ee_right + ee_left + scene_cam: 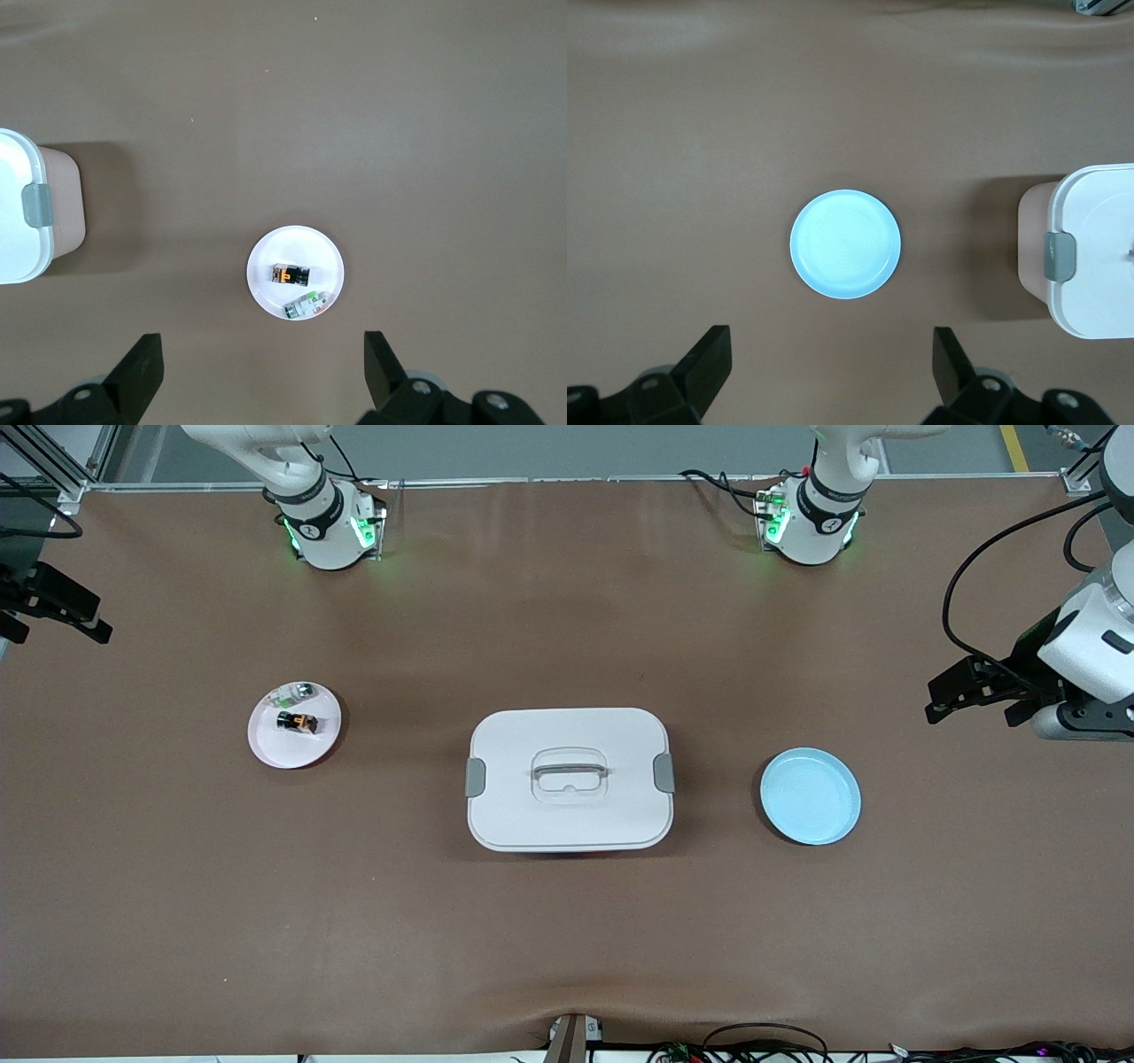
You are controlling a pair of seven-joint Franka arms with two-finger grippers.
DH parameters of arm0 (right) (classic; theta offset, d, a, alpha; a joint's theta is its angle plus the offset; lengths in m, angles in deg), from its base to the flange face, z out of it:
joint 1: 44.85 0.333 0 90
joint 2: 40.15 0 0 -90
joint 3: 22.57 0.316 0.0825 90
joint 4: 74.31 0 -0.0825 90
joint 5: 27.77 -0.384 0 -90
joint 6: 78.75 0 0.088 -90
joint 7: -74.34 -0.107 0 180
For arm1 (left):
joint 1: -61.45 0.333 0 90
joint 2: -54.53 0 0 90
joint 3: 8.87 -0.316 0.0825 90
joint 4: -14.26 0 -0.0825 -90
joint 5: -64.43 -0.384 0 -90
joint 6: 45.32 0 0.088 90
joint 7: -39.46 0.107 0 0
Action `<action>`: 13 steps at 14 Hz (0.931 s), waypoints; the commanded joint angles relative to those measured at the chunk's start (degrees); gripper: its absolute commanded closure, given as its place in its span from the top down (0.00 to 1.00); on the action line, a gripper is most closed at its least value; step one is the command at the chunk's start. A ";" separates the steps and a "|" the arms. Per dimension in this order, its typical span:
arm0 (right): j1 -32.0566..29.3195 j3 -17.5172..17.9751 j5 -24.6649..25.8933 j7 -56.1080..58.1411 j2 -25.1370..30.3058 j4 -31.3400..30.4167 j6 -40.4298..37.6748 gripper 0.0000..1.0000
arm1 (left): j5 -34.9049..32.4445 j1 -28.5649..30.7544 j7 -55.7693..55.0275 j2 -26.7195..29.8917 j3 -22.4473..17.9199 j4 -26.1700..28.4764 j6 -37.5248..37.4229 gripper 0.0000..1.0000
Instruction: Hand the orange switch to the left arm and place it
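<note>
Lying on the small white plate [293,735] toward the right arm's end of the counter [567,939], the orange switch [296,722] is seen resting on its side, touching nothing but the plate. A small silvery-green part [302,690] shares that plate, just beside the switch and farther from the front camera. The box [569,778] is set in the middle of the counter, lid on and side clips shut, squarely between the white plate and the empty blue plate [810,795] near the left arm's end. It is judged that the box is placed there as an obstacle, so that a straight low carry from plate to plate is blocked and the switch has to be passed from one arm to the other above or around it.

The right gripper [257,372] is held high over the counter near the white plate, its fingers spread wide and nothing between them; the switch is framed between the fingers in the right wrist view, which suggests a pose chosen for a descent onto it. The left gripper [833,367] is likewise wide open and empty, hanging above the counter beside the blue plate, where the left arm waits. No grasp has yet been made, so the task is judged to be at its start.
</note>
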State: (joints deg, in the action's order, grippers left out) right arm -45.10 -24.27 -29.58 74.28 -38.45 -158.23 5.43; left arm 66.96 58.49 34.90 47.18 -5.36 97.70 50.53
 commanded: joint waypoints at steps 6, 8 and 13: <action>0.25 -0.06 -0.22 -0.91 1.11 -1.25 0.55 1.00 | 0.20 -0.03 0.52 -0.04 0.09 -0.29 -0.13 1.00; 0.34 -0.06 0.13 -0.82 1.11 -1.25 0.46 1.00 | 0.20 -0.12 0.52 -0.04 0.09 -0.38 -0.13 1.00; 0.43 0.03 0.66 -0.74 1.11 -1.25 0.46 1.00 | 0.29 -0.21 0.52 -0.04 0.09 -0.38 -0.13 1.00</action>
State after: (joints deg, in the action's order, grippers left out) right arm -45.09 -24.25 -29.52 74.28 -38.45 -158.23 5.43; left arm 66.96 58.46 34.91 47.18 -5.32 97.70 50.53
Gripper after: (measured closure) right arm 0.000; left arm 0.000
